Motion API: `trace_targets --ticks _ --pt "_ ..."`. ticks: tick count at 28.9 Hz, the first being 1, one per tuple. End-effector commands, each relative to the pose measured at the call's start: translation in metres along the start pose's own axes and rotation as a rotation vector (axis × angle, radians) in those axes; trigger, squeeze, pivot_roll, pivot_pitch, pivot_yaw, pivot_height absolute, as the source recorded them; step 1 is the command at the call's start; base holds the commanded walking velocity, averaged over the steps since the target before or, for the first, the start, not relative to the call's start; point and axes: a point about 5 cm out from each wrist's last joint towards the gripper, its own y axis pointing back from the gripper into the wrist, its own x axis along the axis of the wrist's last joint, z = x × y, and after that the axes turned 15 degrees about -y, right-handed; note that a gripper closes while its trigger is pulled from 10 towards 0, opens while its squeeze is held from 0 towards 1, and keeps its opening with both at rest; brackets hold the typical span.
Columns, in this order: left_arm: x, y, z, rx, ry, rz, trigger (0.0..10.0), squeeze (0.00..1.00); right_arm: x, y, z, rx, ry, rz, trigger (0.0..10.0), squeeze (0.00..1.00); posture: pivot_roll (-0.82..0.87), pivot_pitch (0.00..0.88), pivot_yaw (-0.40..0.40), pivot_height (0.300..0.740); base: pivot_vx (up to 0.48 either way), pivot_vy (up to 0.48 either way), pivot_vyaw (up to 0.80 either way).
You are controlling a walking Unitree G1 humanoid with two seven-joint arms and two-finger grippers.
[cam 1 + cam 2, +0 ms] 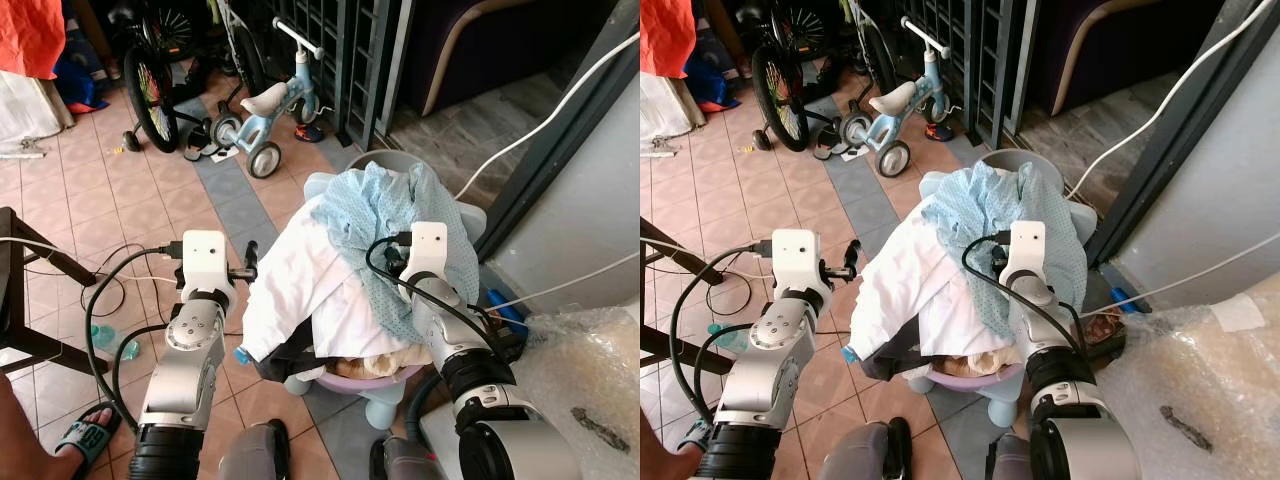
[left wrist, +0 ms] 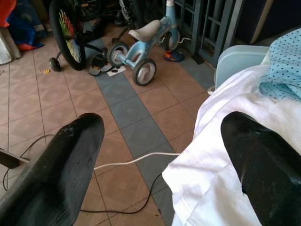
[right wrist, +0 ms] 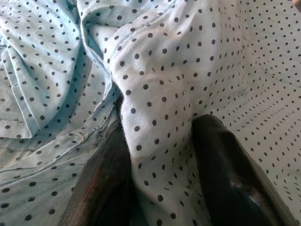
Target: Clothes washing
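Right hand (image 3: 160, 160) pinches the upward-running fold of dotted cloth (image 3: 160, 70).

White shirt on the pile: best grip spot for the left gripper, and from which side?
Grip the white shirt at its hem hanging off the pile's left side. Come in from the left: the left gripper is already there with open jaws, one finger over the fabric.
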Motion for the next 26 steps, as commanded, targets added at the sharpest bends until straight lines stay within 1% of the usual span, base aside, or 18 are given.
trace_targets --ticks 1,2,6,9,11,13,14,15,16,17,18,19,21,23,24,25,26 --pt "-0.005 -0.003 -0.005 0.022 0.007 -0.02 10.0 0.0 -0.001 -0.002 -0.005 0.014 -0.012 -0.013 0.0 0.0 0.02 0.071 0.037 0.74 0.0 0.0 0.0" --pt "-0.006 -0.005 -0.005 0.027 0.013 -0.026 10.0 0.0 0.001 -0.002 -0.006 0.016 -0.023 -0.001 0.0 0.0 0.02 0.045 0.033 0.74 0.0 0.0 0.0" --pt "-0.005 -0.007 -0.003 0.029 0.019 -0.025 10.0 0.0 0.001 -0.001 -0.004 0.017 -0.037 0.009 0.0 0.0 0.02 0.035 0.03 0.74 0.0 0.0 0.0" --pt "0.0 -0.009 0.001 0.027 0.03 -0.015 10.0 0.0 0.001 0.001 0.003 -0.002 -0.071 0.014 0.0 0.0 0.01 0.037 0.021 0.74 0.0 0.0 0.0" --pt "0.001 -0.011 0.003 0.025 0.03 -0.01 10.0 0.0 0.004 0.001 0.005 -0.003 -0.075 0.023 0.0 0.0 0.0 0.041 0.019 0.74 0.0 0.0 0.0" --pt "0.0 -0.013 0.006 0.014 0.069 -0.021 10.0 0.0 0.008 0.001 0.009 -0.029 -0.07 0.039 0.0 0.0 -0.01 0.044 0.02 0.74 0.0 0.0 0.0" --pt "0.0 -0.013 0.008 -0.001 0.113 -0.033 10.0 0.0 0.009 0.001 0.011 -0.048 -0.061 0.043 0.0 0.0 -0.01 0.044 0.02 0.74 0.0 0.0 0.0" --pt "0.007 -0.015 0.012 -0.024 0.128 -0.015 10.0 0.0 0.015 0.001 0.011 -0.051 -0.084 0.056 0.0 0.0 -0.02 0.042 0.022 0.74 0.0 0.0 0.0" --pt "0.01 -0.016 0.014 -0.031 0.122 -0.001 10.0 0.0 0.016 0.001 0.01 -0.048 -0.092 0.062 0.0 0.0 -0.02 0.042 0.022 0.74 0.0 0.0 0.0" --pt "0.017 -0.017 0.017 -0.038 0.082 0.029 10.0 0.0 0.024 0.0 0.008 -0.046 -0.11 0.08 0.0 0.0 -0.02 0.041 0.018 0.74 0.0 0.0 0.0" --pt "0.017 -0.018 0.017 -0.035 0.074 0.035 10.0 0.0 0.026 0.0 0.008 -0.045 -0.121 0.089 0.0 0.0 -0.02 0.03 0.01 0.74 0.0 0.0 0.0" --pt "0.016 -0.018 0.017 -0.022 0.077 0.042 10.0 0.0 0.032 0.0 0.007 -0.039 -0.143 0.121 0.0 0.0 -0.02 0.026 0.008 0.74 0.0 0.0 0.0" --pt "0.012 -0.018 0.017 -0.019 0.083 0.035 10.0 0.0 0.037 0.001 0.007 -0.033 -0.14 0.151 0.0 0.0 -0.02 0.014 0.002 0.74 0.0 0.0 0.0" --pt "0.008 -0.015 0.015 0.004 0.092 0.023 10.0 0.0 0.053 0.005 0.008 -0.009 -0.177 0.236 0.0 0.0 -0.02 0.002 0.002 0.74 0.0 0.0 0.0" --pt "0.009 -0.014 0.014 0.013 0.097 0.031 10.0 0.0 0.065 0.009 0.009 0.016 -0.167 0.298 0.0 0.0 -0.01 0.0 0.003 0.74 0.0 0.0 0.0" --pt "0.012 -0.014 0.014 0.012 0.084 0.049 10.0 0.0 0.071 0.011 0.008 0.034 -0.168 0.334 0.0 0.0 0.0 0.0 0.003 0.74 0.0 0.0 0.0" --pt "0.012 -0.014 0.014 0.012 0.084 0.049 10.0 0.0 0.071 0.011 0.008 0.034 -0.168 0.334 0.0 0.0 0.0 0.0 0.003 0.74 0.0 0.0 0.0"
